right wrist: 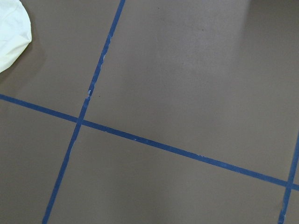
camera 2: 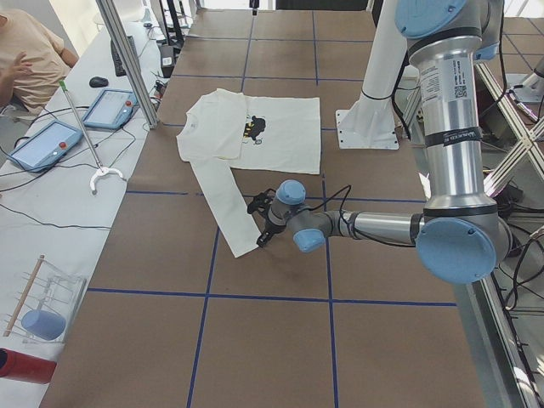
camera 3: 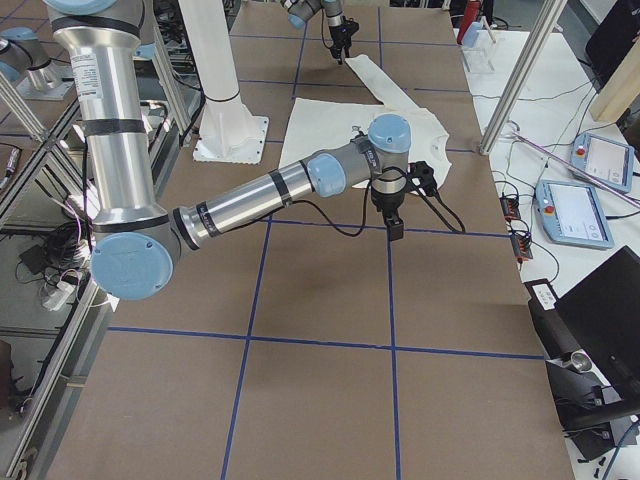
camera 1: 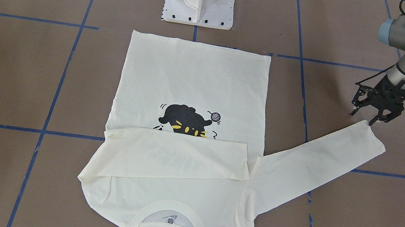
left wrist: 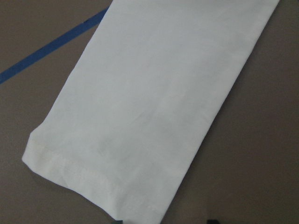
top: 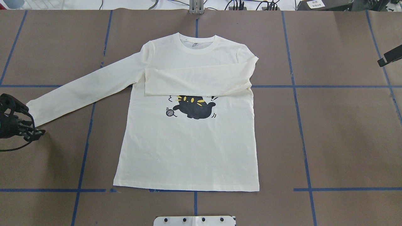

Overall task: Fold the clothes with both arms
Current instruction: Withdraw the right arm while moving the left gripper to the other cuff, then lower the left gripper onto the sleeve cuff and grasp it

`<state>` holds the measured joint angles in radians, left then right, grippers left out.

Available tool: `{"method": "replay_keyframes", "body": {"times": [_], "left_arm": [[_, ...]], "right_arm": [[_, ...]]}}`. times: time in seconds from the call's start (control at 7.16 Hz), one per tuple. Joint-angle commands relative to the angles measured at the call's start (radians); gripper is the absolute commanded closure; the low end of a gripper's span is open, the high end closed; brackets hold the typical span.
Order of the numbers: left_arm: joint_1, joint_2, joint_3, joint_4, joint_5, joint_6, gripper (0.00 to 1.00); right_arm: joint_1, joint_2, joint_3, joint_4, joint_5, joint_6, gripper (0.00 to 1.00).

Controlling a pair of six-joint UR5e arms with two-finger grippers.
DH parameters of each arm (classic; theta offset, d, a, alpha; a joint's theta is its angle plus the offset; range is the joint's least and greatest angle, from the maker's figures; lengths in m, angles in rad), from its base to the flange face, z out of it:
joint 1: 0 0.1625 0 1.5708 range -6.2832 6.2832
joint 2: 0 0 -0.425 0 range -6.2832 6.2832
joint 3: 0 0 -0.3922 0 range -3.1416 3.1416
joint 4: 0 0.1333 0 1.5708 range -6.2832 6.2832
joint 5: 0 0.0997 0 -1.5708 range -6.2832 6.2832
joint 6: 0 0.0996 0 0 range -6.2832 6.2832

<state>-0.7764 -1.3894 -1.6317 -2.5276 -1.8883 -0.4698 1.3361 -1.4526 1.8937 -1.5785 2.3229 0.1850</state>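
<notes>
The cream-white shirt (top: 188, 150) lies flat on the table with its cat print (camera 1: 185, 121) facing up. One sleeve (camera 1: 175, 154) is folded across the chest. The other sleeve (camera 1: 317, 160) stretches out sideways. My left gripper (camera 1: 364, 117) is closing, still partly open, low at that sleeve's cuff (left wrist: 88, 177), with the cuff's corner between its fingers. My right gripper (camera 3: 395, 232) hangs high over bare table off the shirt's other shoulder. Whether it is open or shut I cannot tell. Only a shirt corner (right wrist: 11, 32) shows in its wrist view.
The white pedestal base (camera 1: 199, 7) stands behind the shirt's hem. Blue tape lines (right wrist: 140, 137) cross the brown table. Beyond the far edge, a side table holds tablets (camera 2: 51, 140), cables and metal posts (camera 2: 127, 59), with a person (camera 2: 25, 51) seated there.
</notes>
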Motion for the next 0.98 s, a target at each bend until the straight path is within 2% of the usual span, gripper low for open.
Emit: {"method": "replay_keyframes", "body": {"times": [0.0,0.14,0.28,0.42,0.56,0.84], "left_arm": [[-0.001,0.001,0.003,-0.002,0.001,0.0,0.41],[-0.001,0.001,0.004,-0.003,0.001,0.0,0.52],[-0.003,0.001,0.003,-0.004,0.001,0.0,0.7],[-0.006,0.001,0.001,-0.004,0.001,0.002,0.98],[-0.01,0.0,-0.006,-0.007,0.003,0.02,1.0],[-0.038,-0.005,-0.01,-0.007,0.079,0.116,1.0]], "right_arm": [[-0.001,0.0,0.004,0.0,0.0,0.005,0.0],[0.0,-0.002,0.004,0.002,-0.002,0.007,0.0],[-0.001,0.0,0.004,0.0,-0.002,0.008,0.0],[-0.001,0.0,0.004,0.002,-0.002,0.008,0.0],[0.0,-0.002,0.005,0.002,-0.002,0.01,0.0],[-0.001,-0.003,0.007,0.002,-0.003,0.011,0.0]]}}
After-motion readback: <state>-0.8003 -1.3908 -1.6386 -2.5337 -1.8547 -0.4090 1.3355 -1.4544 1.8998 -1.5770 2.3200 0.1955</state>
